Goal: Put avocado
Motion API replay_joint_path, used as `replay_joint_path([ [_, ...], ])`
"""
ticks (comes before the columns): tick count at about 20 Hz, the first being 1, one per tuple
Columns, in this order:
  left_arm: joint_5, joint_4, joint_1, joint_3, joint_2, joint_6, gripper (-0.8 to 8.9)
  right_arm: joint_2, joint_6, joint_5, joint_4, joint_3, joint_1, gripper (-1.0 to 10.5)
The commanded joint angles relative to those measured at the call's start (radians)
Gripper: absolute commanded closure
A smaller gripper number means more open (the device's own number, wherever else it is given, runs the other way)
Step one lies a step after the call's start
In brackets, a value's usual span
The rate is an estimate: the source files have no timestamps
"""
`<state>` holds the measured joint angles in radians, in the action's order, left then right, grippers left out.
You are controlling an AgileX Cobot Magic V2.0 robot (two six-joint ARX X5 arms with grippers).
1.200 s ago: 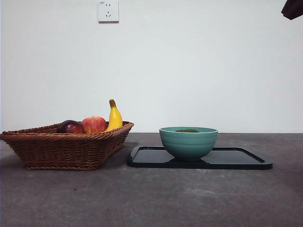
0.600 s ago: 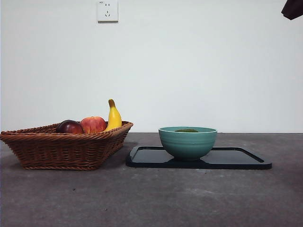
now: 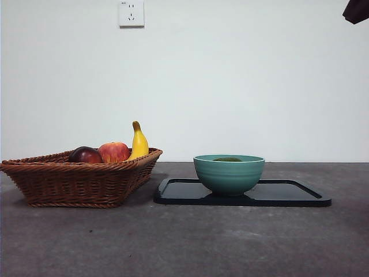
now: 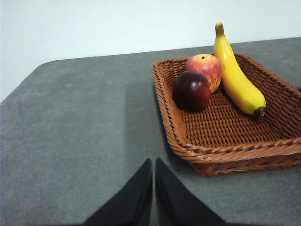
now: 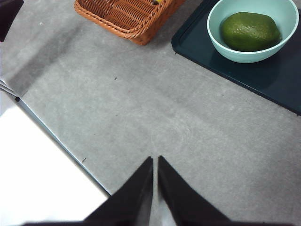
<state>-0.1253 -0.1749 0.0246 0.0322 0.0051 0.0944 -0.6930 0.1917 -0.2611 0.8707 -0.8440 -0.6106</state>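
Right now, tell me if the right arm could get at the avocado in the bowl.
Probably yes. The avocado lies uncovered in the open teal bowl on the dark tray, with only bare table between it and the right tool. That tool's jaws are shut, so they would need to open first.

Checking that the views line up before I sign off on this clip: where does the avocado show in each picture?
Front view: only the avocado's dark top peeks over the rim of the green bowl.
Left wrist view: not in it; only the basket of fruit shows.
Right wrist view: avocado lies in the bowl on the tray.
Shared landmark: the basket.
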Motion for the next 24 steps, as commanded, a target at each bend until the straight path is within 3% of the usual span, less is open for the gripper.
replay_joint_path([
  [1,0.003,-0.009,0.002,-0.021,-0.002,-0.009,8.04,-0.003,0.010,0.000,-0.010,-0.006,-0.009,9.4],
  [15,0.002,-0.009,0.002,-0.021,-0.002,-0.009,8.04,-0.003,0.005,0.000,-0.009,-0.006,-0.009,9.4],
  [17,0.002,-0.009,0.002,-0.021,-0.002,-0.009,8.04,0.008,-0.061,0.032,-0.019,-0.006,0.000,9.4],
  [19,0.002,-0.009,0.002,-0.021,-0.002,-0.009,8.04,0.050,-0.129,0.106,-0.083,0.002,0.055,9.4],
  [24,0.002,-0.009,0.002,-0.021,-0.002,-0.009,8.04,0.278,-0.159,0.109,-0.491,0.248,0.354,9.4],
])
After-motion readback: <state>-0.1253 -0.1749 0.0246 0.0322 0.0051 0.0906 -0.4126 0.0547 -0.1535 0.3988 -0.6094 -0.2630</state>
